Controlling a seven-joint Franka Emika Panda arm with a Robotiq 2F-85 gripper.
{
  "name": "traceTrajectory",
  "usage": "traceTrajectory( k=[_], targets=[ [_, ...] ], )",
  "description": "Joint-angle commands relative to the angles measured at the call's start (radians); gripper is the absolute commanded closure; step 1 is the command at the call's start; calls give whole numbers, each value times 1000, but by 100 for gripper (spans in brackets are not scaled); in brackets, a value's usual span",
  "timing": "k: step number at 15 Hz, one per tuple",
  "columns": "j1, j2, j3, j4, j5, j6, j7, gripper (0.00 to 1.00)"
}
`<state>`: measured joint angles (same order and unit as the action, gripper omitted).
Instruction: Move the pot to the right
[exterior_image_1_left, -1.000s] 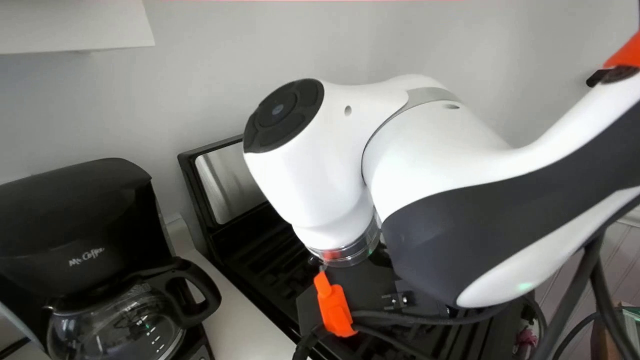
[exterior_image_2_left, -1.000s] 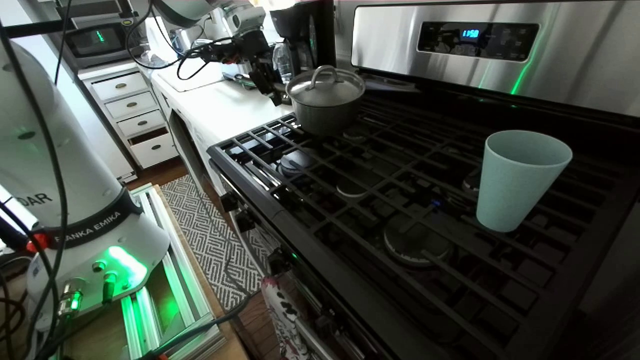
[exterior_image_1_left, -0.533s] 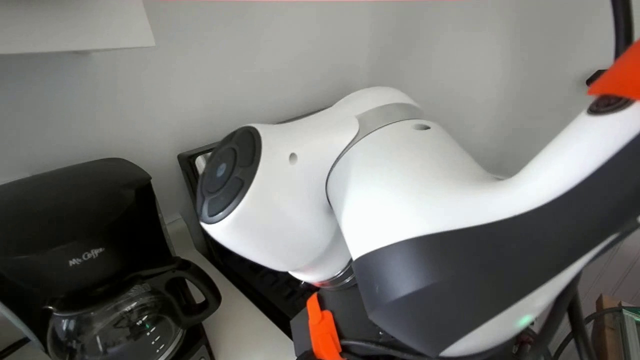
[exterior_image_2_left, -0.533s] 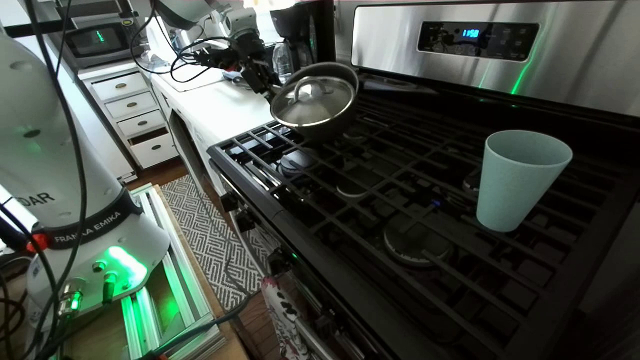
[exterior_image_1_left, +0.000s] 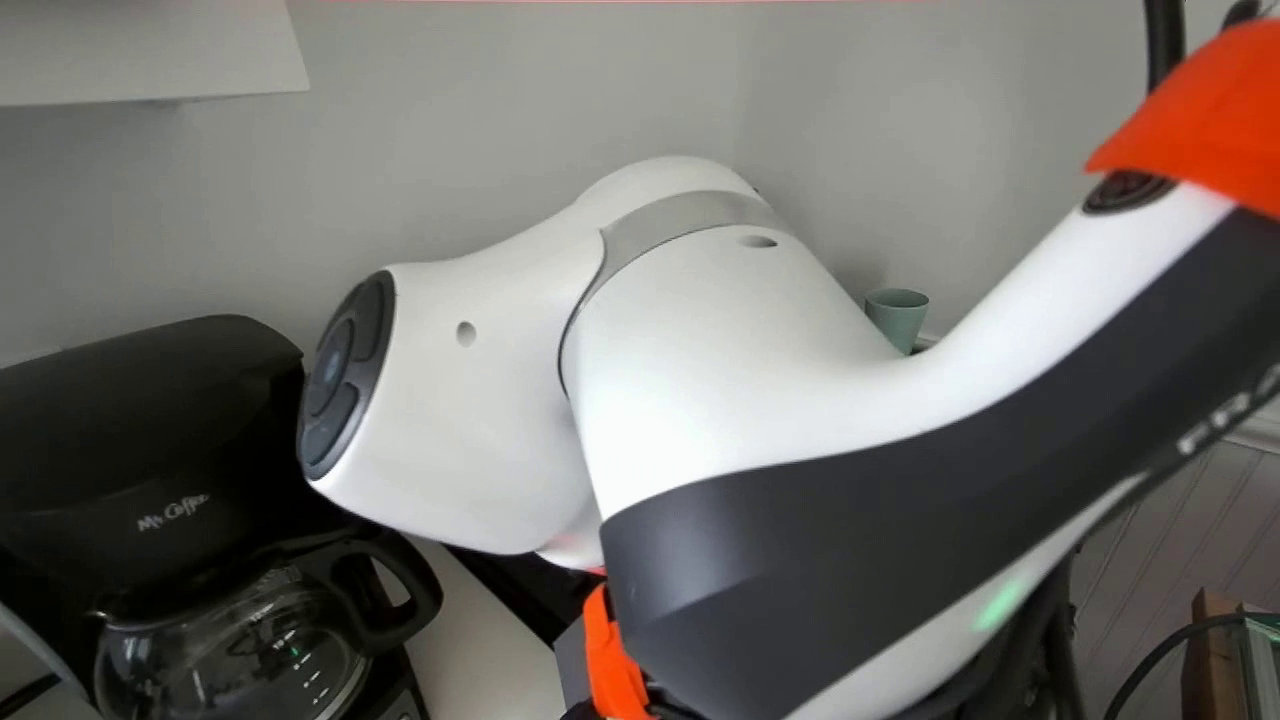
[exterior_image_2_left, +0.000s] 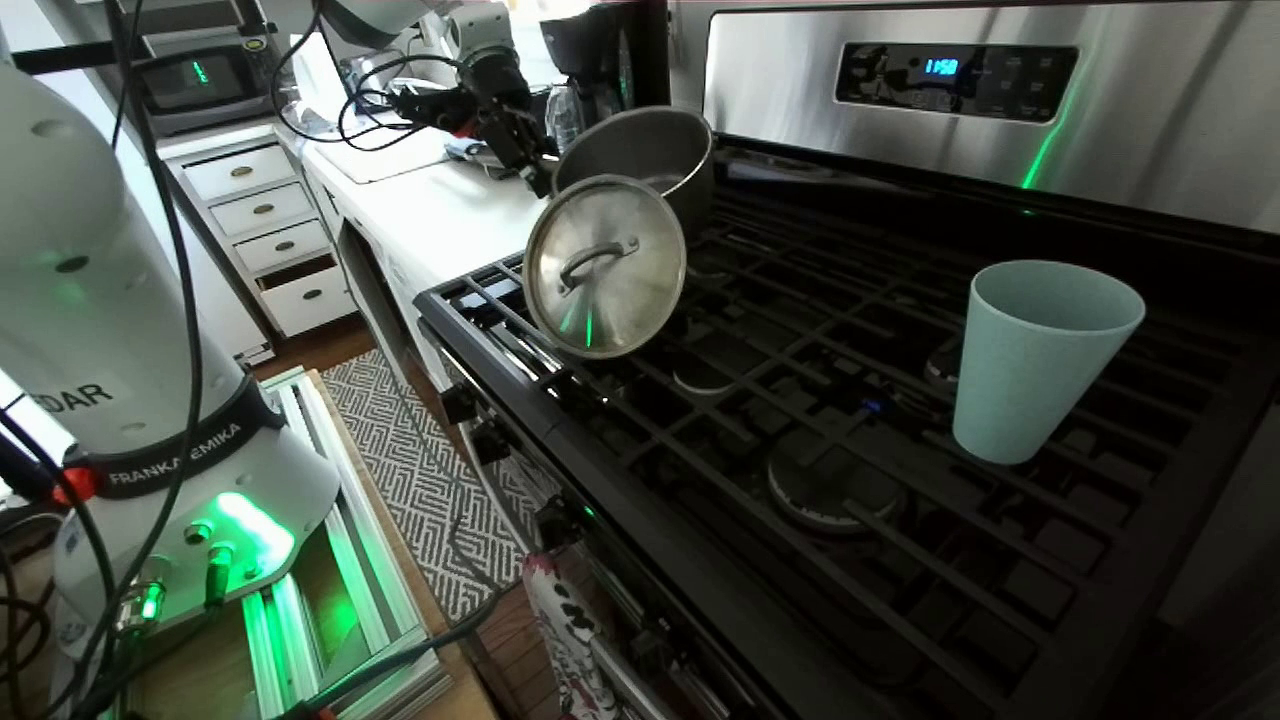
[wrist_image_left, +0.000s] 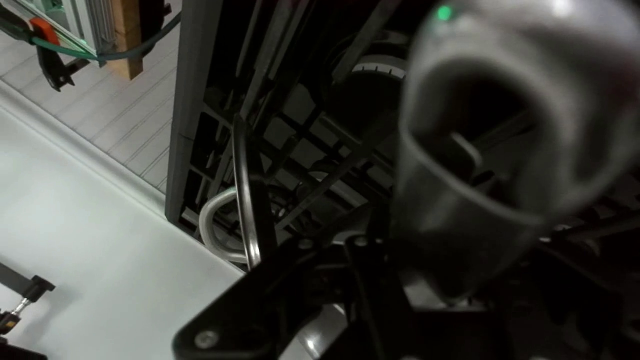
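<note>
Pinching the pot (exterior_image_2_left: 635, 145) by its handle (wrist_image_left: 465, 217), as it appears, the gripper (exterior_image_2_left: 541, 178) holds it tilted at the stove's (exterior_image_2_left: 600, 475) end near the counter (exterior_image_2_left: 470, 205). The lid (exterior_image_2_left: 612, 290) is off, steeply tipped in front. Grasping looks done; carrying it right and setting it level remain.

"How does the wall (exterior_image_1_left: 520, 130) look?"
"Plain and grey, turning at a corner (exterior_image_1_left: 738, 100) in an exterior view."
"And underfoot?"
"Brown floor (exterior_image_2_left: 328, 345), with a grey-and-white geometric rug (exterior_image_2_left: 440, 480) over it."
"Any furniture?"
"Four white drawers (exterior_image_2_left: 268, 226) with dark pulls (exterior_image_2_left: 263, 208), near a long white counter (exterior_image_2_left: 470, 215)."
"The light?"
"Glaring across the counter, softer on the wall."
</note>
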<state>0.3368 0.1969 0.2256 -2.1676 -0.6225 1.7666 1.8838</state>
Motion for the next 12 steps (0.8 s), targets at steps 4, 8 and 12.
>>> traceTrajectory(
  k=[4, 8, 12],
  targets=[
    [-1, 47, -16, 98, -32, -107, -82, 98],
    [-23, 73, -46, 127, -18, -92, -154, 98],
    [-52, 86, -85, 128, -15, -79, -187, 98]
  ],
)
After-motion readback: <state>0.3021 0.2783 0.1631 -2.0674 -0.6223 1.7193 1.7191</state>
